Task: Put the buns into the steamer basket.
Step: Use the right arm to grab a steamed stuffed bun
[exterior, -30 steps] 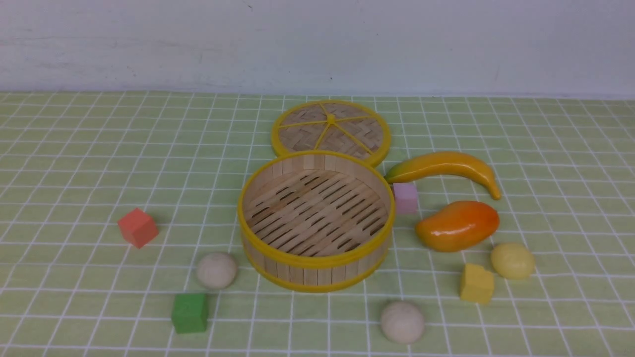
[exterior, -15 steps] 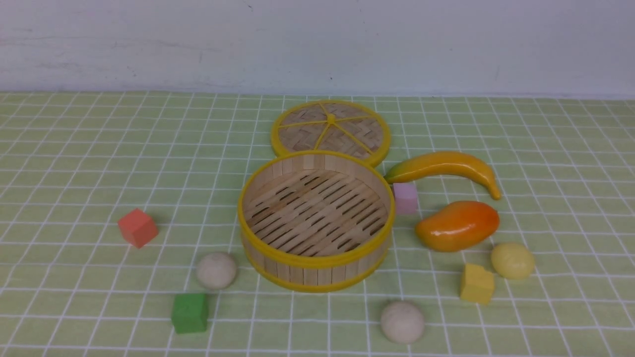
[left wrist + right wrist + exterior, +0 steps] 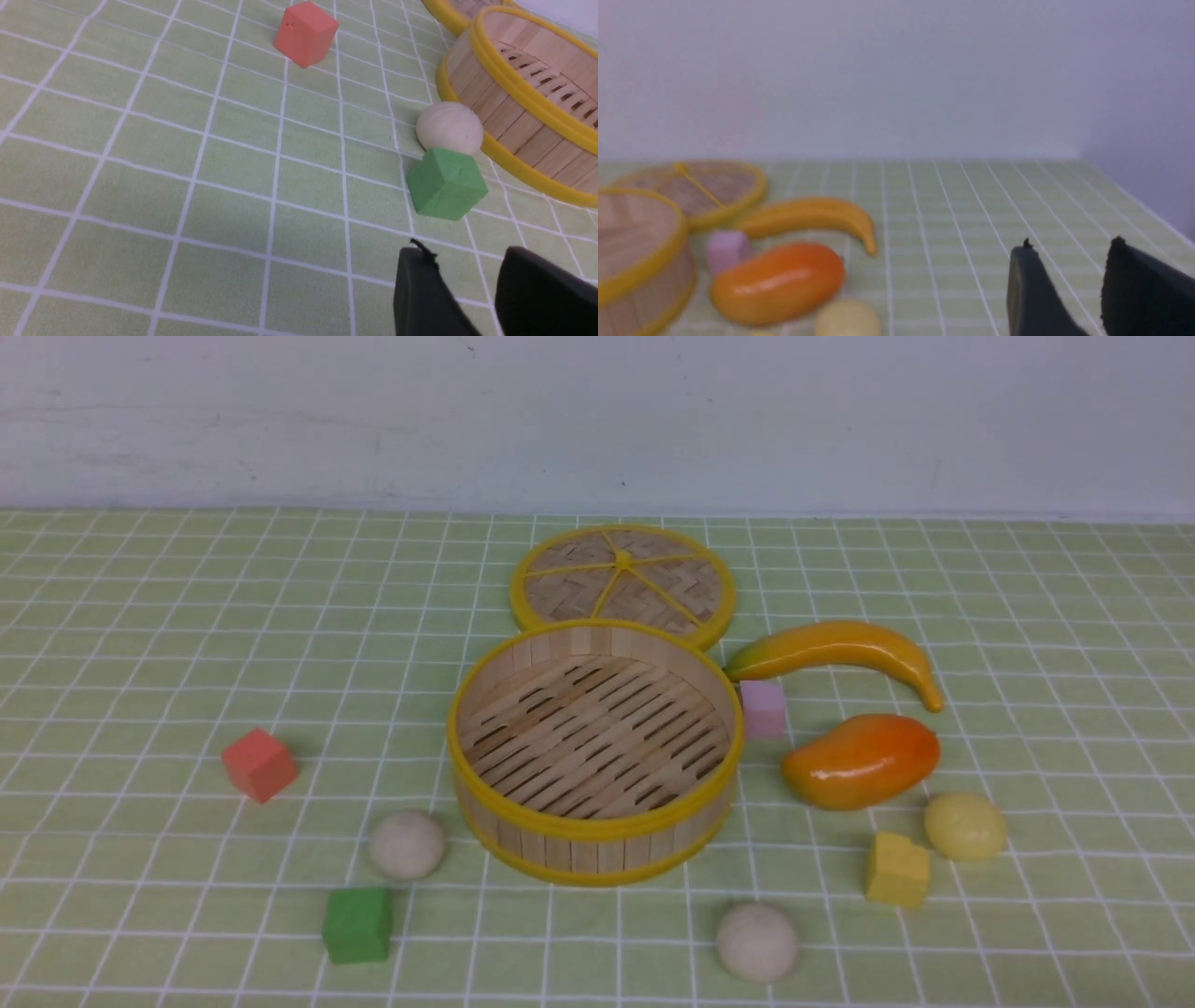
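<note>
The steamer basket (image 3: 579,851) stands empty in the middle of the green checked cloth. One off-white bun (image 3: 407,845) lies at its front left, next to a green cube (image 3: 357,924). Another off-white bun (image 3: 757,942) lies in front of it. A pale yellow bun (image 3: 965,826) lies to the right, beyond a yellow cube (image 3: 897,870). Neither arm shows in the front view. My left gripper (image 3: 467,252) is open and empty, short of the green cube (image 3: 446,183) and bun (image 3: 449,128). My right gripper (image 3: 1071,246) is open and empty, well apart from the yellow bun (image 3: 847,319).
The flat woven lid (image 3: 623,581) lies behind the basket. A banana (image 3: 840,649), a pink cube (image 3: 763,707) and an orange mango (image 3: 861,761) crowd the basket's right side. A red cube (image 3: 260,763) sits to the left. A wall closes the back.
</note>
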Available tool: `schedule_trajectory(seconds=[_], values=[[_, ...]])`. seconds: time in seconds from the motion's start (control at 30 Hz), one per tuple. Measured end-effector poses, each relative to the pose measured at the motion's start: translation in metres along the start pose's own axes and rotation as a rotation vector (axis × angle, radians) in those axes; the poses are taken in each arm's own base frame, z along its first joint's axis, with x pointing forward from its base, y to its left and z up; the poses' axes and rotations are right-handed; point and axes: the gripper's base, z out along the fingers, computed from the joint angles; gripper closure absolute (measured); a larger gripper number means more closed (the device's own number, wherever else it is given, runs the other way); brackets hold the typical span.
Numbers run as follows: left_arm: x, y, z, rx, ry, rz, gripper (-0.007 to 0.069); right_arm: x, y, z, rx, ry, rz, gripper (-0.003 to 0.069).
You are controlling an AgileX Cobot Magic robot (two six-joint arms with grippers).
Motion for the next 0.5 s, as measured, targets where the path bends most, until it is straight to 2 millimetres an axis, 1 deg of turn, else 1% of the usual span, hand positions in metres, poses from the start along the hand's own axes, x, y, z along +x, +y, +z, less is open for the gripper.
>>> schedule_trajectory(seconds=[0.03, 0.07, 0.1, 0.17, 0.2, 0.23, 0.33, 0.43, 0.5], values=[[0.000, 0.000, 0.000, 0.000, 0.000, 0.000, 0.0386, -0.004, 0.002, 0.000, -0.026, -0.045, 0.005, 0.0419], [0.000, 0.000, 0.000, 0.000, 0.000, 0.000, 0.0386, -0.005, 0.003, 0.000, -0.031, -0.054, 0.005, 0.0419], [0.000, 0.000, 0.000, 0.000, 0.000, 0.000, 0.0386, -0.011, 0.006, -0.001, -0.072, -0.125, 0.007, 0.0419], [0.000, 0.000, 0.000, 0.000, 0.000, 0.000, 0.0386, -0.018, 0.010, -0.002, -0.116, -0.198, 0.009, 0.0419], [0.000, 0.000, 0.000, 0.000, 0.000, 0.000, 0.0386, -0.019, 0.011, -0.003, -0.121, -0.206, 0.008, 0.0419], [0.000, 0.000, 0.000, 0.000, 0.000, 0.000, 0.0386, -0.024, 0.014, -0.004, -0.156, -0.262, 0.007, 0.0419], [0.000, 0.000, 0.000, 0.000, 0.000, 0.000, 0.0386, -0.031, 0.018, -0.007, -0.204, -0.343, 0.013, 0.0419], [0.000, 0.000, 0.000, 0.000, 0.000, 0.000, 0.0386, -0.041, 0.019, -0.011, -0.240, -0.424, 0.095, 0.0419], [0.000, 0.000, 0.000, 0.000, 0.000, 0.000, 0.0386, -0.057, 0.017, -0.012, -0.234, -0.456, 0.172, 0.0419]])
